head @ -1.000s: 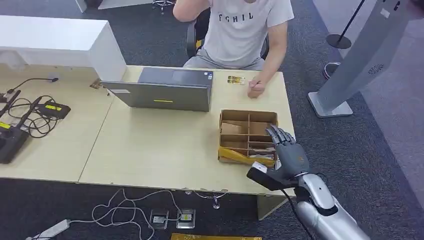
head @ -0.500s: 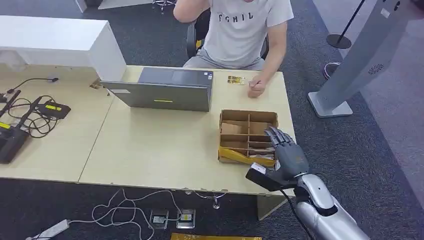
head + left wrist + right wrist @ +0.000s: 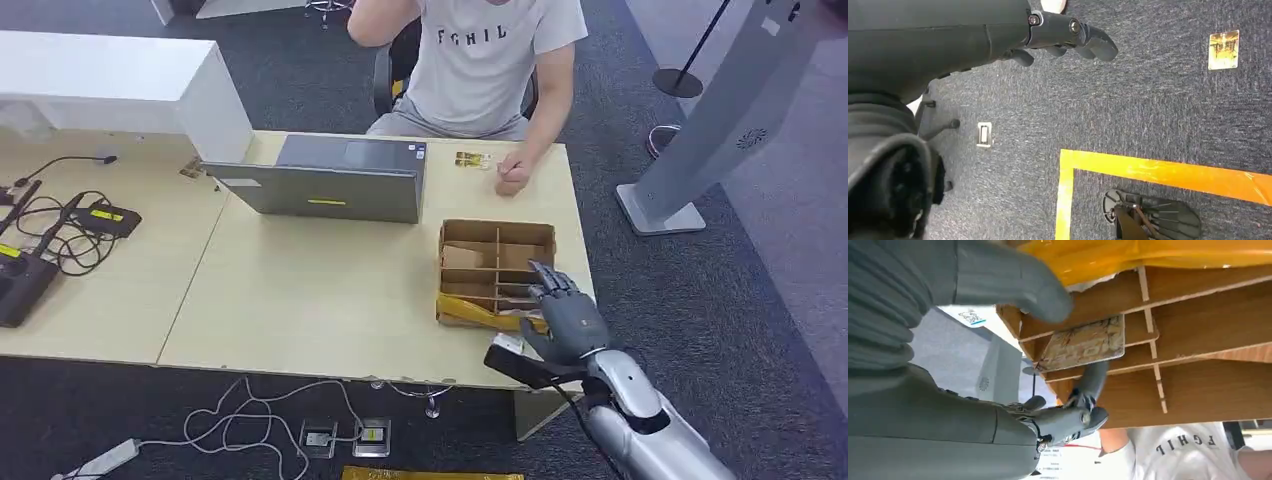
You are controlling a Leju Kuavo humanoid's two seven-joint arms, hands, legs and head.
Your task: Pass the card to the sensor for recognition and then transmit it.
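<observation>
Cardboard divider box (image 3: 497,262) sits near the right end of the table (image 3: 300,290), partitioned into several compartments. The card (image 3: 1083,343) stands in a compartment on the box's near right side. Right hand (image 3: 562,318) reaches into that compartment, fingers (image 3: 1091,380) spread and touching the card, grasp not closed. Yellow wrapping (image 3: 480,314) lines the near edge. Left hand (image 3: 1063,37) hangs over carpet, fingers loosely extended, holding nothing.

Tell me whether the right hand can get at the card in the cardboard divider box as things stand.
Probably yes. The right hand is already at the open-topped box, and in the right wrist view its fingers reach up beside the card in a compartment, with nothing covering it. Whether they touch it yet is unclear.
</observation>
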